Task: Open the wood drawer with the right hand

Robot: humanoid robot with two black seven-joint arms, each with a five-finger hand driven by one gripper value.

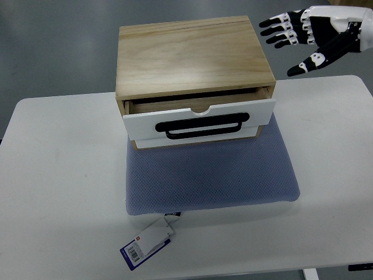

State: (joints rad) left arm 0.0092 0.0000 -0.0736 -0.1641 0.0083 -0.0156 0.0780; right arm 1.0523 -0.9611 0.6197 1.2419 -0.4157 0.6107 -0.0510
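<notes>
The wooden drawer box (195,58) stands on a blue-grey mat (213,175) in the middle of the white tabletop (58,175). Its upper drawer (198,119), with a white front and a black handle (198,127), is already pulled out a little — a dark gap shows behind the front. The right hand (309,38) is in the air at the upper right, close beside the box, with its fingers spread and holding nothing.

The risk from here is in the reach: the hand must come down and around to the handle, and it could hit the corner of the box on the way. Also the box is probably light — a pull could slide it on the mat, or drag the mat with its hanging price tag (147,244) toward the near edge, instead of opening the drawer more.
</notes>
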